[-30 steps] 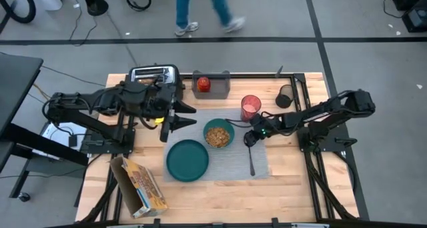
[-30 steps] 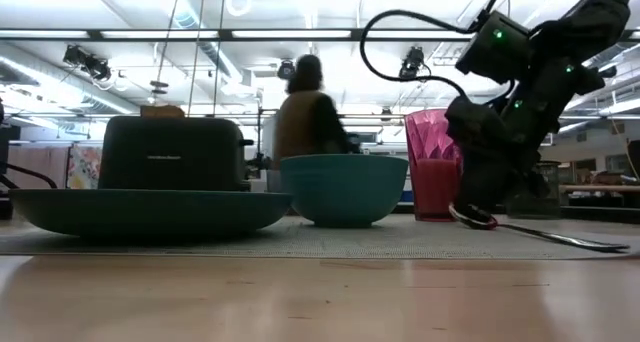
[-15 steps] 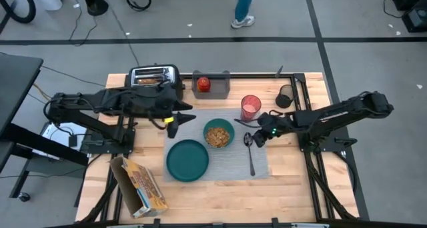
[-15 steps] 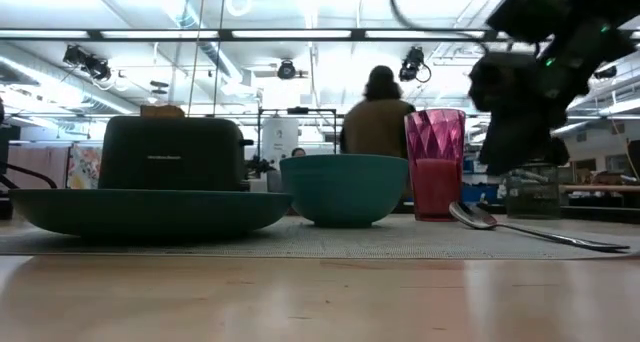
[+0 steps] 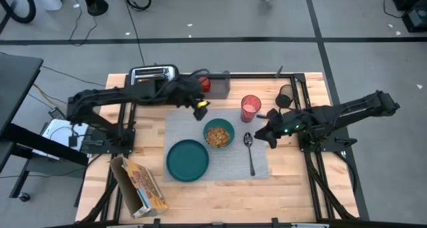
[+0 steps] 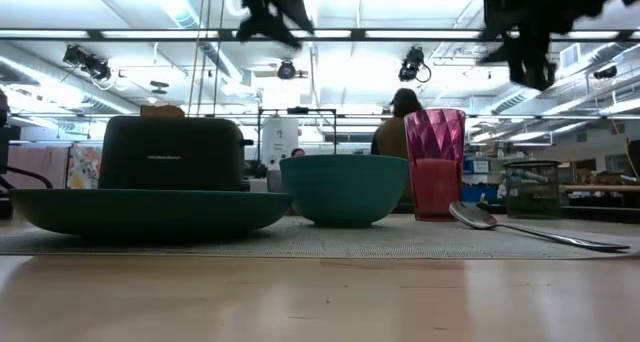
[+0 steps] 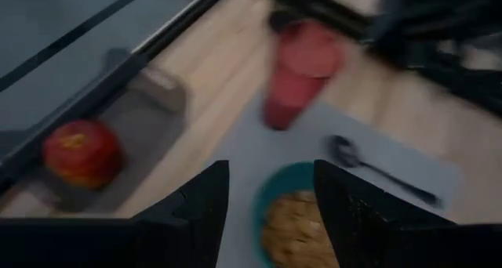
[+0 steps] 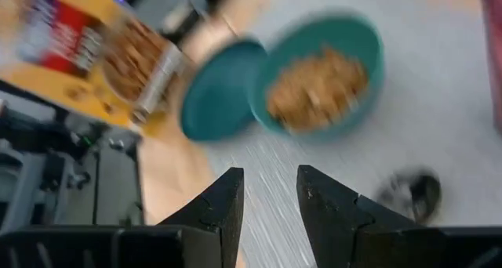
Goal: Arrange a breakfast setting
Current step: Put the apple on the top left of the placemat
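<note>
1. A grey ribbed rectangular placemat [image 5: 217,147] lies in the middle of the pale wooden bench [image 5: 293,181] and carries most of the setting.
2. On the placemat a smaller teal bowl [image 5: 218,133] holds a heap of brown cereal [image 5: 216,136]; just beside it, towards the bench's front edge, sits a teal round plate [image 5: 187,160] with nothing on it.
3. A metal spoon [image 5: 249,151] lies on the placemat's right part, its bowl end pointing towards a translucent red cup [image 5: 251,107] that stands at the placemat's far right corner; the low view shows red liquid in the cup's lower part.
4. A small grey rectangular tray [image 5: 219,85] at the back of the bench holds a small red fruit [image 5: 205,85], alone in it.
5. A black two-slot toaster [image 5: 153,77] stands left of the tray — a toast slice [image 5: 152,73] shows in its slots.
6. An open yellow cereal box [image 5: 139,186] lies on its side at the bench's front left.
7. The left gripper [image 5: 198,108] hangs in the air between the tray and the bowl, fingers [image 7: 196,213] parted and holding nothing.
8. The right gripper [image 5: 261,134] hovers just right of the spoon's bowl end — its fingers [image 8: 328,213] stand a little apart, with nothing between them.
</note>
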